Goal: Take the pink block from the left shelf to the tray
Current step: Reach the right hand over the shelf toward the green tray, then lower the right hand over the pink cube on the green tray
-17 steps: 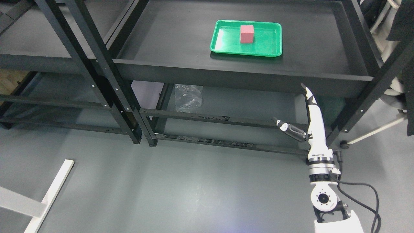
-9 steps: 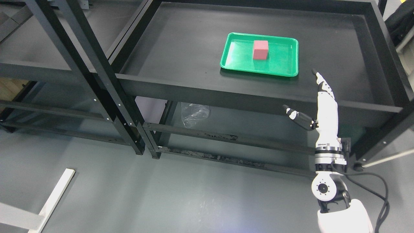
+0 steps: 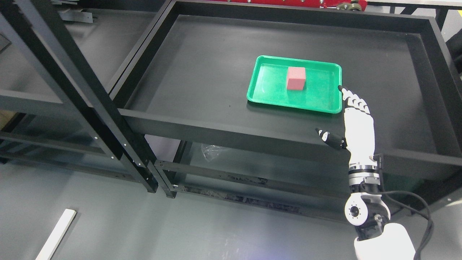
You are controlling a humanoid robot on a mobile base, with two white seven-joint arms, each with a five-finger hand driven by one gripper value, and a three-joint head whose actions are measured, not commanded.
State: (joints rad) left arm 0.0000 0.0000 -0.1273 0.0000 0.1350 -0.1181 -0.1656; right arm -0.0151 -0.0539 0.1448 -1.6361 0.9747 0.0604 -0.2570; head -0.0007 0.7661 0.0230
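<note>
Pink block (image 3: 296,78) sits upright inside the green tray (image 3: 269,97), near the tray's middle, beyond and to the left of my fingertips. It rests on the tray floor, apart from every wall of the tray, and nothing touches it.

My right hand (image 3: 355,122) is raised over the front part of the black shelf (image 3: 202,76), its arm coming up from the lower right. The fingers (image 3: 352,101) are extended and held close together, pointing away from me; they grasp nothing. The foremost fingertip lies at the tray's right edge, about midway along it; whether it touches the rim or only overlaps it in the head view I cannot tell. My thumb (image 3: 328,137) stands out to the left of the palm, well clear of the fingers, over the shelf's front lip.

The tray lies flat on the shelf surface, ahead of and mostly left of my hand, its long side running across my view. A second black shelf frame (image 3: 72,94) stands far to the left of my hand. Below the shelf, left of my wrist, a crumpled clear plastic bag (image 3: 213,151) shows on the lower level. A black cable (image 3: 415,206) loops beside my forearm.
</note>
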